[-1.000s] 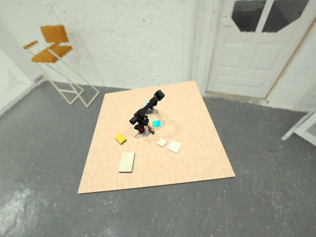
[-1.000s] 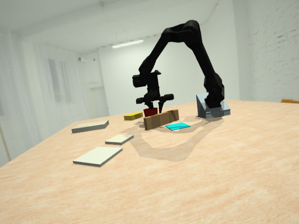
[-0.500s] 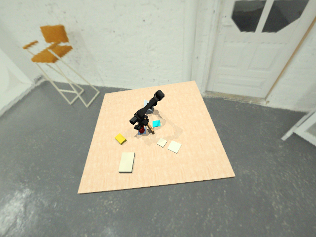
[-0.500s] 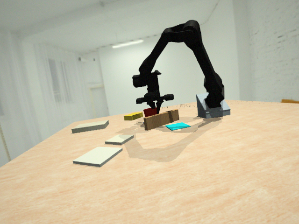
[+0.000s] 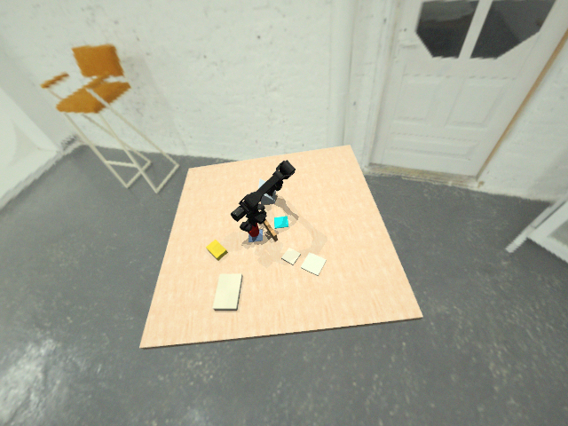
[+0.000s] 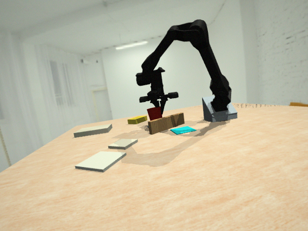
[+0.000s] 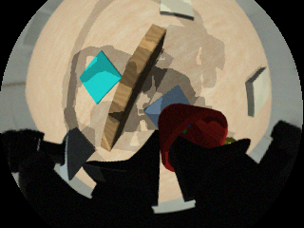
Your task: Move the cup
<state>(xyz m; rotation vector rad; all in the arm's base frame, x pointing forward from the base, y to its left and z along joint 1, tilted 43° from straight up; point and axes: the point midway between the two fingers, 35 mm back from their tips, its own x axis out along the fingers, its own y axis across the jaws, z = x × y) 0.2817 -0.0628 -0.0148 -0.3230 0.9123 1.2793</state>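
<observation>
Standing upright, cup [image 6: 154, 113] in gripper [image 6: 159, 103]

Dark red tapered cup [image 6: 154, 113], open mouth up, seen upright, gripped at rim, lifted clear of blue square pad [image 7: 167, 105], which is seen below it in wrist view. Marbles partly discernible inside. Cyan square pad [image 6: 183, 130] laid flat on far side of upright wooden block. Cup positioned behind block in exterior view, apart from cyan pad.
</observation>
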